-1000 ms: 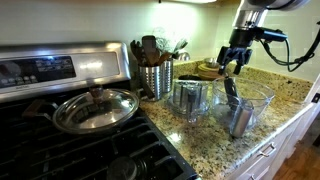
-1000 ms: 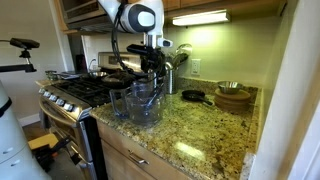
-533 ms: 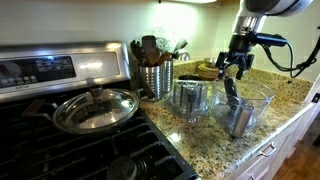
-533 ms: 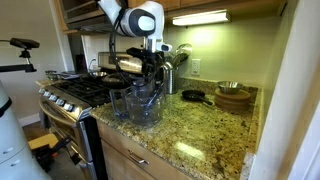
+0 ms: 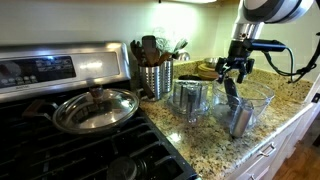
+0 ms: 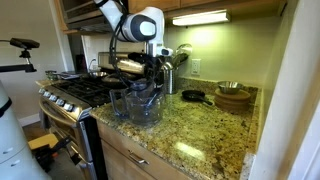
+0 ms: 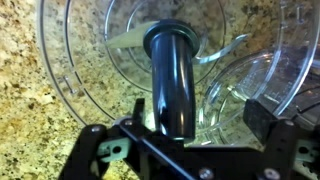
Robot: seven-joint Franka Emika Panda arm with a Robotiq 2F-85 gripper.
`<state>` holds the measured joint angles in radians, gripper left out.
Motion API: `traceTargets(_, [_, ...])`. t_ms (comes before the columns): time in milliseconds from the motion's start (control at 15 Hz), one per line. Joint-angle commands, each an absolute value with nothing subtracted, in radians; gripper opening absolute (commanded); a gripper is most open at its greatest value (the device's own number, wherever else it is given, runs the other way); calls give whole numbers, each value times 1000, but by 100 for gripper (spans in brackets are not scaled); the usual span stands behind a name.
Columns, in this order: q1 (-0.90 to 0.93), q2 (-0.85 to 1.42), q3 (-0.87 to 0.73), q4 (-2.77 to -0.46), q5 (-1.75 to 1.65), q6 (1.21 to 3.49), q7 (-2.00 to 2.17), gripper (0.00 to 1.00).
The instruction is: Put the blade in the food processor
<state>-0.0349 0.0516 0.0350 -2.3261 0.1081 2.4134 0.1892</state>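
Wrist view shows the blade (image 7: 170,80) standing inside the food processor (image 7: 70,60), its dark spindle rising from the middle of the clear bowl with a curved blade fanning out at its base. The gripper (image 7: 185,140) hangs just above it, jaws wide, one finger on either side of the spindle and gripping nothing. Granite worktop (image 7: 35,110) lies beyond the bowl wall.

Whether the blade sits fully down on the bowl's centre post cannot be told from here. If it rests crooked, it could tip against the wall once left alone. The other hazard, I judge, is the exit. A sideways pull instead of a straight lift could catch a finger on the spindle top or the bowl rim, dragging either across the worktop.
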Motion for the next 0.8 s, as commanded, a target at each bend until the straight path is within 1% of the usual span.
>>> traceTargets(0, [-19,63,15,-2343,68,2462,247,100])
traceTargets(67, [-19,68,13,-2344,67,2470,251,100])
traceTargets(267, [-18,79,10,-2344,70,2484,259,69])
traceTargets(333, [-17,82,10,-2345,69,2489,262,60])
traceTargets(600, [-17,90,4,-2342,65,2511,274,33])
traceTargets(733, [-18,93,-1,-2338,61,2523,282,22])
